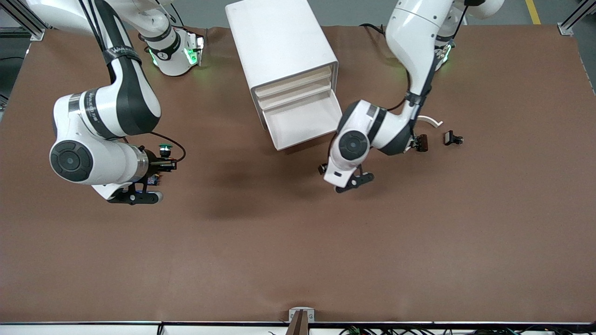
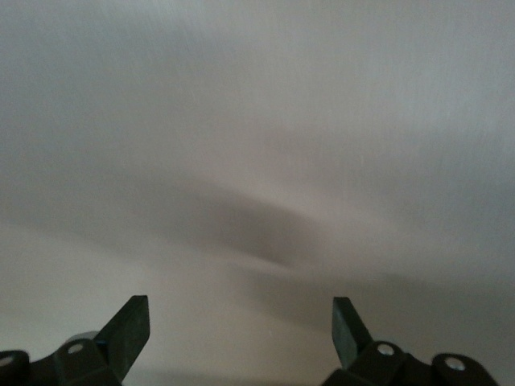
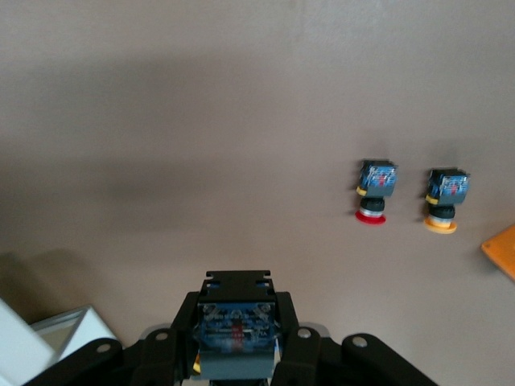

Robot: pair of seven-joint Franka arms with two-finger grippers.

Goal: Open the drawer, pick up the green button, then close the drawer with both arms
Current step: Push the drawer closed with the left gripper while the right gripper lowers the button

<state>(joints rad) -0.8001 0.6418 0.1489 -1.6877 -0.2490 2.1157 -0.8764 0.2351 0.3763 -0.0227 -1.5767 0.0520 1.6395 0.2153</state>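
The white cabinet [image 1: 279,42] stands at the back of the table, and its bottom drawer [image 1: 302,125] is pulled out with nothing showing in the tray. My right gripper [image 1: 164,164] hangs over the table toward the right arm's end, shut on the button [image 1: 165,148], whose green cap shows above the fingers. In the right wrist view the button's blue-black body [image 3: 237,338] is clamped in the right gripper [image 3: 237,310]. My left gripper [image 1: 322,168] is over the table in front of the open drawer. Its jaws [image 2: 241,310] are open and hold nothing, facing a pale blurred surface.
A red-capped button [image 3: 374,193] and a yellow-capped button [image 3: 444,201] lie side by side on the brown table [image 1: 298,251]. Two small dark parts [image 1: 421,142] [image 1: 451,138] and a white curved piece [image 1: 430,120] lie by the left arm's elbow.
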